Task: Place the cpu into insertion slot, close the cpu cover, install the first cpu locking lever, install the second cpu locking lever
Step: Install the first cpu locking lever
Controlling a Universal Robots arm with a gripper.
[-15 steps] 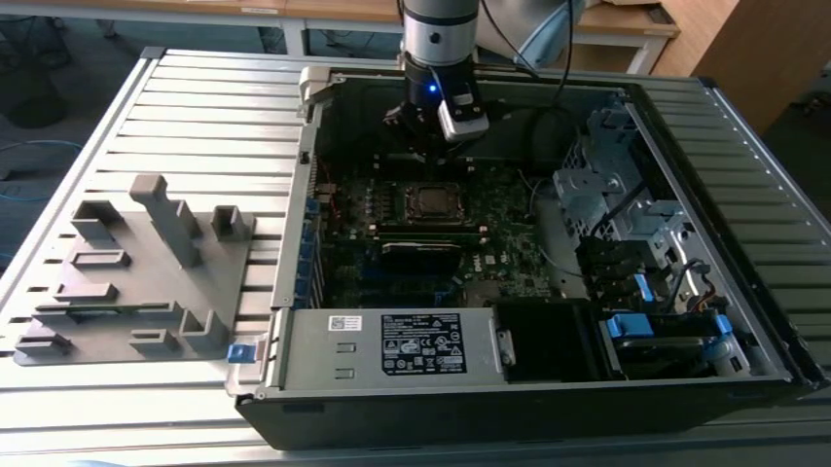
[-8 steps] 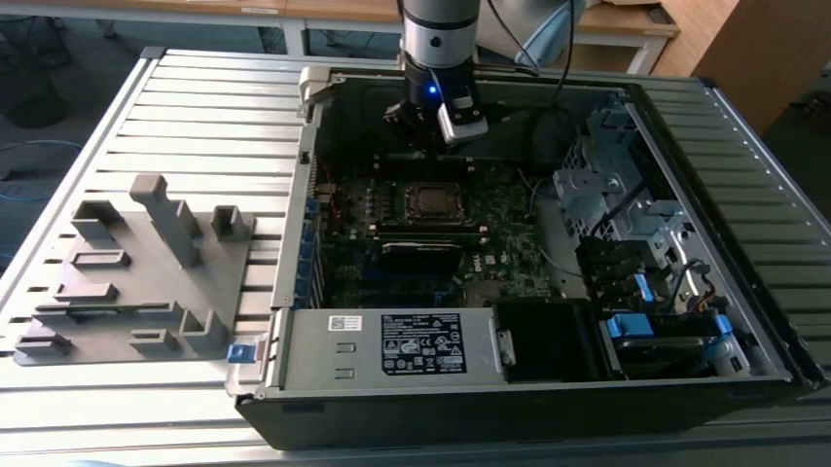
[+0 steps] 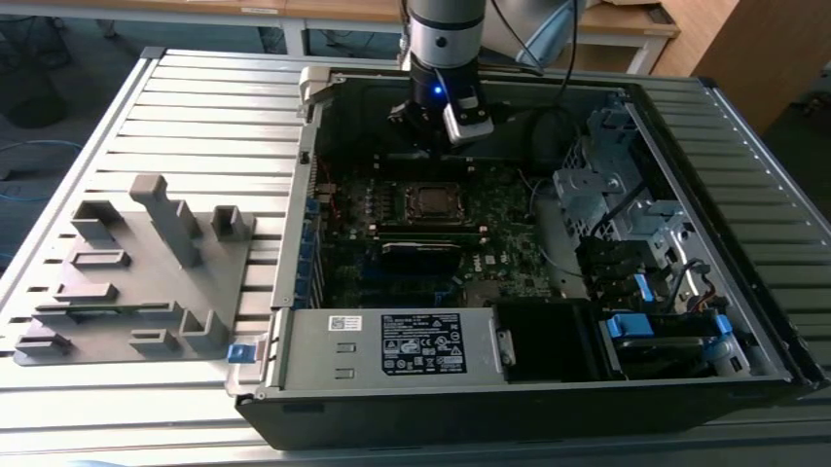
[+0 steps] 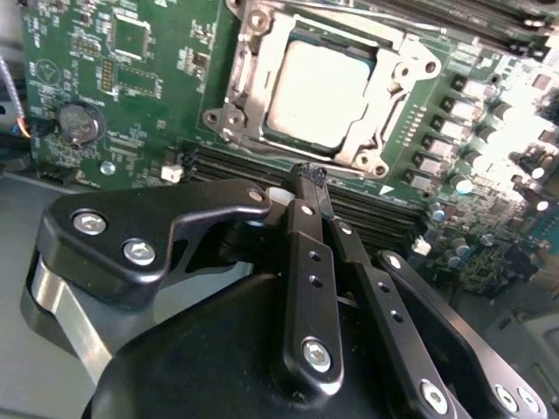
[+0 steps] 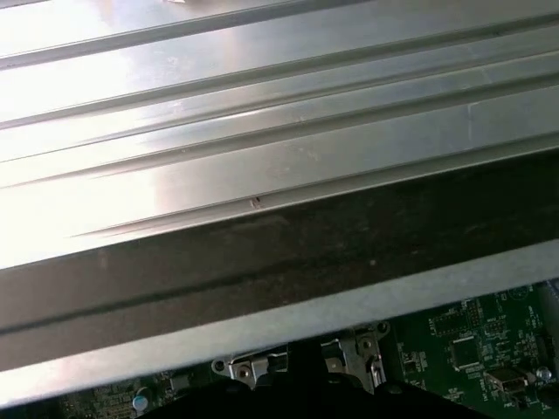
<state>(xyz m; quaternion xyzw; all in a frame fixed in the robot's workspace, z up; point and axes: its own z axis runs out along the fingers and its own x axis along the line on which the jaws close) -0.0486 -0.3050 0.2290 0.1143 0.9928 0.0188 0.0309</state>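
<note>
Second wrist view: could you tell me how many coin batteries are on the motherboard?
1: the coin battery, near the edge of the motherboard, apart from the cpu; the gripper may hide others.

The cpu (image 4: 316, 87), a flat square chip with a dull pale-grey metal top, lies level in the insertion slot (image 3: 430, 200), a small square socket near the middle of the green board inside the open case. The cpu cover (image 4: 251, 61), a thin silver metal frame with a cut-out middle, lies flat down around the chip's edges, its top showing through the opening. In the exterior view the socket reads as a dark square with a thin silver rim.
</note>
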